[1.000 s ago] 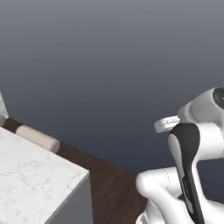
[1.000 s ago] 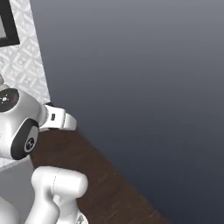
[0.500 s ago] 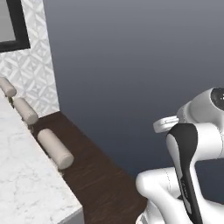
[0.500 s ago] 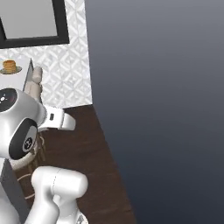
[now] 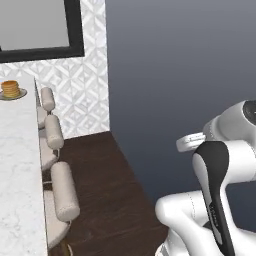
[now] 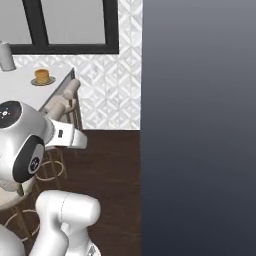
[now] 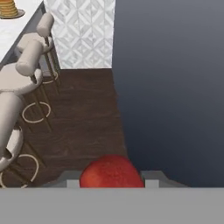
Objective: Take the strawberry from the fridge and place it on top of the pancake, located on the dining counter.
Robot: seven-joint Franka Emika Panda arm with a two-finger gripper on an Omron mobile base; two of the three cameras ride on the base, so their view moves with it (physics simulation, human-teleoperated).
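In the hand view a deep-red strawberry sits between my gripper's fingertips, which are shut on it. Far off, the pancake stack rests on its round grey plate at the far end of the white marble dining counter. The right base view shows the same pancake on the dining counter, and the hand view catches the pancake at its top left corner. The fridge is out of view.
Beige round stools line the counter's right side over dark wood floor. A large dark grey wall stands to the right. A patterned white tile wall with a black-framed window lies ahead. A grey canister stands on the counter.
The base has turned, so the whole scene shifted: the counter, stools, tiled wall and pancake have come further into view. The arm's pose has not changed.
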